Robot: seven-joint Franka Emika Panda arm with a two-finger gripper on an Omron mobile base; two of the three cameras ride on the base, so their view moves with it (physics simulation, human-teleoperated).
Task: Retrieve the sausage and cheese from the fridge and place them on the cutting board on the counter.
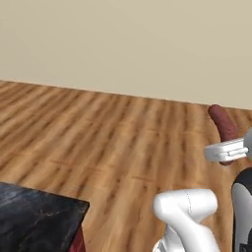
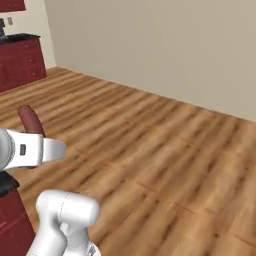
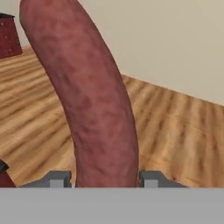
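Gripper (image 3: pixel 104 179) held the sausage (image 3: pixel 83 92) upright above wood plank floor (image 1: pixel 98 142), plain beige wall (image 1: pixel 128 44) far, black marbled bench (image 1: pixel 34 216) corner near left.

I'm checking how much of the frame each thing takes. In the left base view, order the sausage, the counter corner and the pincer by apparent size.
1. counter, nearest the camera
2. and 3. pincer and sausage look alike; unranked

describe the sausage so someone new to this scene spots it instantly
Over the wooden floor, in front of the plain beige wall, find the white arm's gripper. Sticking up from between its jaws is the sausage: dark red-maroon, slightly curved, round-ended, the only food in sight.
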